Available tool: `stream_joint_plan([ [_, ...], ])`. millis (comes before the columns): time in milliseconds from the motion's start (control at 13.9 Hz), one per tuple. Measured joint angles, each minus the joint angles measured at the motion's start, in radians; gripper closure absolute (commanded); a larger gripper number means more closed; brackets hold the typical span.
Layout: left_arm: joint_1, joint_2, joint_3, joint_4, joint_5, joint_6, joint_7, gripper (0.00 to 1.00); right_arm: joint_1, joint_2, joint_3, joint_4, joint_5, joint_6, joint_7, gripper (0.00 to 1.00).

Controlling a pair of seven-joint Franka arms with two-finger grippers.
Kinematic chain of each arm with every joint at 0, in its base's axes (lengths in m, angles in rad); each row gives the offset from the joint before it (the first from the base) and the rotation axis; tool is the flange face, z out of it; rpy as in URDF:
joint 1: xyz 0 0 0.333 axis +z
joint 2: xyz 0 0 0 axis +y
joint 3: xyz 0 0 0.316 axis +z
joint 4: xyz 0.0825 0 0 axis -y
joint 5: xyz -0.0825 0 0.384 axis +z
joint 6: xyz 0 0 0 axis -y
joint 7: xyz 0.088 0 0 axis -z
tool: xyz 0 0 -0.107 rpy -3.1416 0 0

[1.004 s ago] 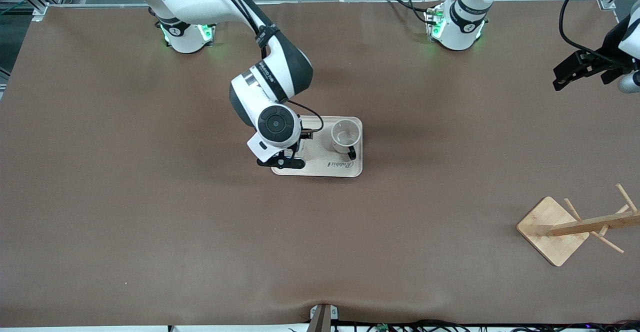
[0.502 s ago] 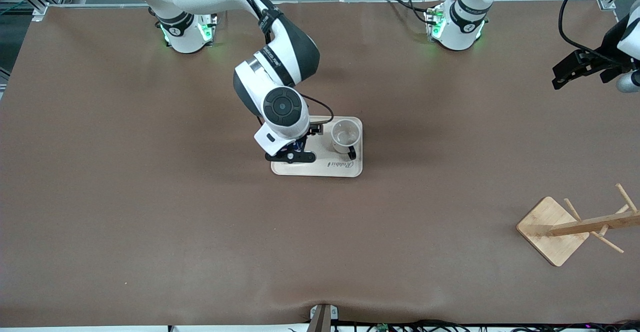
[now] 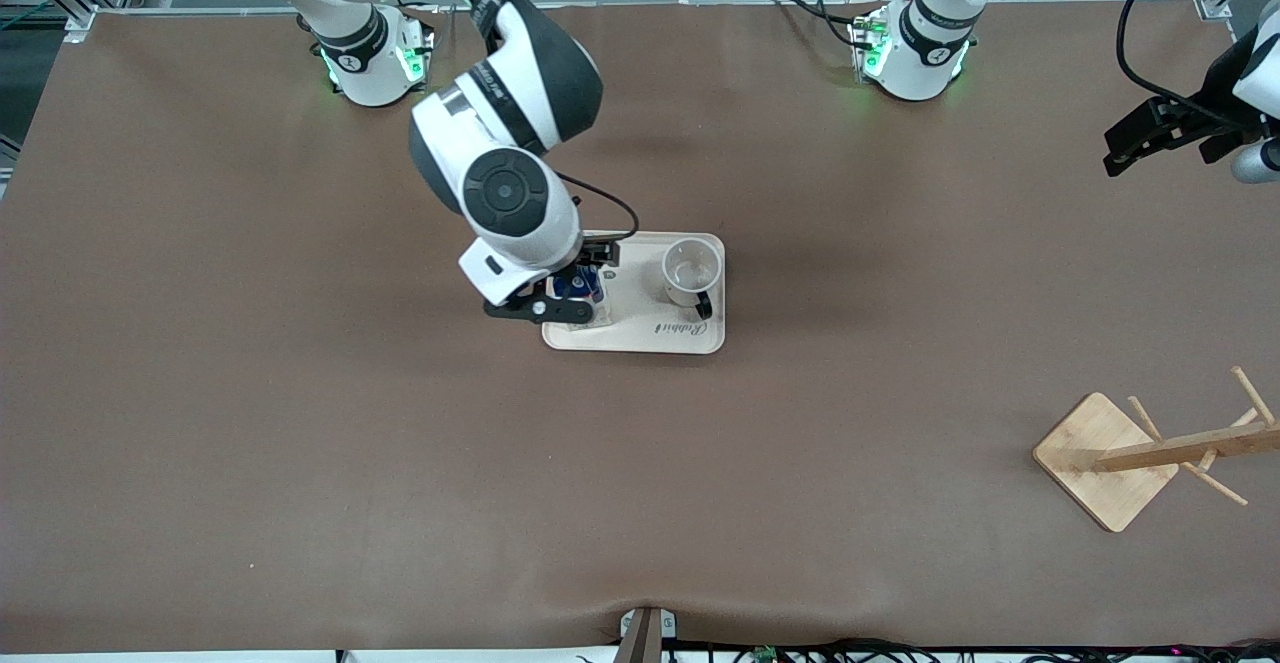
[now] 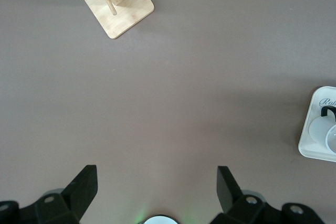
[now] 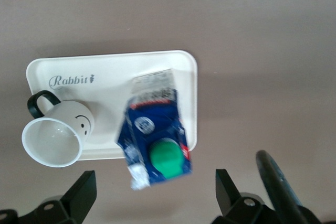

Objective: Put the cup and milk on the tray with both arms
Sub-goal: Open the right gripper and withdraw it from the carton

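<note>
The cream tray (image 3: 690,341) lies mid-table. The white cup (image 3: 691,271) stands on its end toward the left arm, handle toward the front camera. The blue and white milk (image 3: 580,288) with a green cap stands on the tray's end toward the right arm. My right gripper (image 3: 545,305) hangs over the milk, open, its fingers apart from the carton. The right wrist view shows the milk (image 5: 157,140), cup (image 5: 58,135) and tray (image 5: 115,72) below the right gripper (image 5: 155,179). My left gripper (image 3: 1150,138) waits, open and empty, high over the left arm's end of the table.
A wooden rack with pegs on a square base (image 3: 1105,458) stands near the front camera at the left arm's end. It also shows in the left wrist view (image 4: 118,3), where the tray's edge (image 4: 315,124) shows too. Brown table cover all around.
My right gripper has lifted and shifted toward the right arm's end of the table, uncovering the milk, which stays standing on the tray. The left arm has barely moved.
</note>
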Motion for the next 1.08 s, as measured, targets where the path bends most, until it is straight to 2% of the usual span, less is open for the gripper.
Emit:
stream_joint_plan([
  [287,0.000,0.000,0.000,0.000,0.000,0.000,0.000,0.00,-0.088,-0.016,-0.012,0.095,-0.002,-0.097,0.000,0.00],
  [574,0.000,-0.001,-0.001,0.001,0.000,-0.002,0.000,0.00,-0.229,-0.102,-0.019,0.137,-0.008,-0.171,0.000,0.00],
  [932,-0.001,-0.002,-0.007,0.002,0.000,-0.012,0.000,0.00,-0.355,-0.226,-0.019,0.134,-0.143,-0.215,-0.039,0.00],
  [1076,-0.001,-0.002,-0.009,0.003,0.000,-0.012,0.000,0.00,-0.398,-0.280,-0.019,0.076,-0.181,-0.219,-0.110,0.00],
])
